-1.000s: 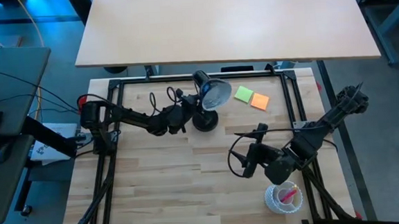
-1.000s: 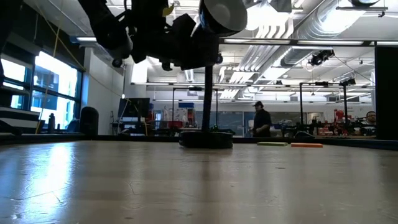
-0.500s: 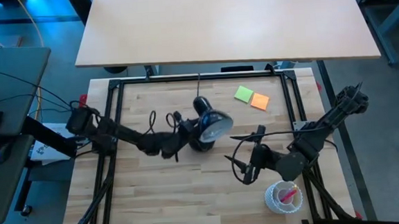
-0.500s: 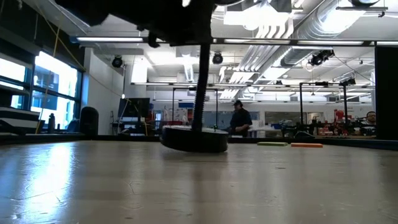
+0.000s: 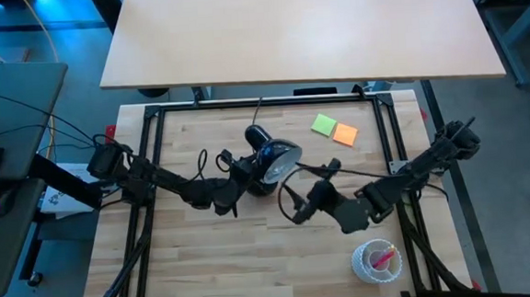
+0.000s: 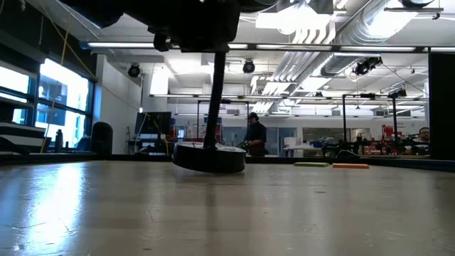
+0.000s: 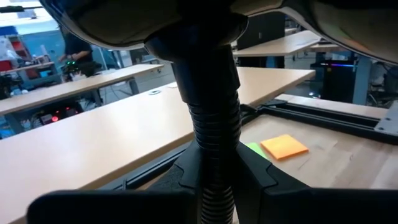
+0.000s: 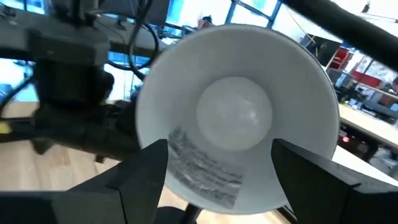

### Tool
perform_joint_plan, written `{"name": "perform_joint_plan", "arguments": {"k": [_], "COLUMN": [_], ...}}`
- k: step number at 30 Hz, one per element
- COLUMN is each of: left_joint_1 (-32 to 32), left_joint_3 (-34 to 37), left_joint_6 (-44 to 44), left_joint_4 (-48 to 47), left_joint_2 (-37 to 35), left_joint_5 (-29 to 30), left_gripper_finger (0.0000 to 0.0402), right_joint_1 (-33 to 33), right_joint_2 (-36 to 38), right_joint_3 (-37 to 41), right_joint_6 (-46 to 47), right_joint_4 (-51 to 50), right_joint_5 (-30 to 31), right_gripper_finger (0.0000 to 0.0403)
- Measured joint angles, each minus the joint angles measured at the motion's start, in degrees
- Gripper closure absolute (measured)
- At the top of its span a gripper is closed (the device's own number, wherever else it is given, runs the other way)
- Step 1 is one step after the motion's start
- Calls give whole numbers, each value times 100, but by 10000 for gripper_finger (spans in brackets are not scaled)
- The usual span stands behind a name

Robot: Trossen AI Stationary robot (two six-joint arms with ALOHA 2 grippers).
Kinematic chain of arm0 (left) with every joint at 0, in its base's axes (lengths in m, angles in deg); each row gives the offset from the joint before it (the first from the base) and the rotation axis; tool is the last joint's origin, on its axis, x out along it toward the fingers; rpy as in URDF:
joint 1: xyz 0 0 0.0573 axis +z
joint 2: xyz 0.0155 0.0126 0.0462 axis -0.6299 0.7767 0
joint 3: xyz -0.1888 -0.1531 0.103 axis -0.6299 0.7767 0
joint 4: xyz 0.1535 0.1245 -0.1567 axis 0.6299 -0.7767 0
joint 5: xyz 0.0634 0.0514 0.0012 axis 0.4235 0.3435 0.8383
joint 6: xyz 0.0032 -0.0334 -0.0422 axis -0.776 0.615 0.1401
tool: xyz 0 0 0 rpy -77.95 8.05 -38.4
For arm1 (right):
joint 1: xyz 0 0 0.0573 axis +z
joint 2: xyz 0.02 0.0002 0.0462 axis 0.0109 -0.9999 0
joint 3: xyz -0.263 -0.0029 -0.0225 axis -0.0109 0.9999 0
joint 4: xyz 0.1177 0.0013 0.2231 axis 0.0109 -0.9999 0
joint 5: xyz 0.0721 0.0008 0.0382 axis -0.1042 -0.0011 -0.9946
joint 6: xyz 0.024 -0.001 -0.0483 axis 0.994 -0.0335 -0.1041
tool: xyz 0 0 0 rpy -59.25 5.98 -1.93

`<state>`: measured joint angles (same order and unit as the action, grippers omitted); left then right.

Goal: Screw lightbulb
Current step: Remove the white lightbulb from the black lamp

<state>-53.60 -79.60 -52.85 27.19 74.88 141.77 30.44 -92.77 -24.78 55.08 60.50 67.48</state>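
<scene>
The black desk lamp (image 5: 279, 159) is tilted, its white-lined head turned toward my right gripper. The white frosted lightbulb (image 8: 235, 115) sits deep in the middle of the head; its base is hidden. My left gripper (image 5: 242, 174) is shut on the lamp's ribbed neck (image 7: 214, 140). My right gripper (image 5: 293, 208) is open and empty, just near-right of the head, its fingers (image 8: 146, 168) level with the shade's rim (image 8: 311, 74). In the low view the round lamp base (image 6: 210, 158) is on the table, slightly tipped. My left gripper pinches the lamp's ribbed flexible neck (image 7: 216, 186) between its two fingers, below the head. The fingers come level from the table's left side and lie across the neck. The lamp leans in the hold, its base (image 6: 210, 158) down at the table.
A green sticky note (image 5: 323, 124) and an orange one (image 5: 344, 134) lie at the far right of the table. A clear cup with pink contents (image 5: 376, 260) stands near the front right edge. People stand in the room beyond the table (image 6: 254, 135).
My left gripper has drawn the lamp toward the table's near edge and tipped it, so the head has come nearer to my right gripper. The base has shifted leftward. My right gripper has moved left and toward the far edge, up to the lamp head.
</scene>
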Motion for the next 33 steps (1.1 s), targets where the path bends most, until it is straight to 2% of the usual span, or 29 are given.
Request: {"name": "perform_joint_plan", "arguments": {"k": [5, 8, 11, 24, 29, 33], "left_joint_1": [-55, -97, -102, -127, -111, -115], "left_joint_3": [-1, -10, -10, -10, -11, -10], "left_joint_6": [22, 77, 90, 224, 240, 224], "left_joint_4": [-41, -95, -99, -187, -198, -198], "left_joint_2": [0, 0, 0, -4, -4, -4], "left_joint_5": [0, -4, -15, -271, -410, -488], "left_gripper_finger": [358, 358, 357, 356, 356, 356], "right_joint_1": [-150, -276, -463, -870, -964, -1060], "right_joint_2": [14, 11, 11, 11, 11, 11], "right_joint_3": [0, 0, 0, 0, 0, 0], "right_joint_6": [82, 250, 282, -764, -1523, -2960], "right_joint_4": [96, -6, 87, 110, 104, 180], "right_joint_5": [-53, -577, -833, -1098, -1028, -1030], "right_gripper_finger": [119, 119, 119, 107, 103, 103]}}
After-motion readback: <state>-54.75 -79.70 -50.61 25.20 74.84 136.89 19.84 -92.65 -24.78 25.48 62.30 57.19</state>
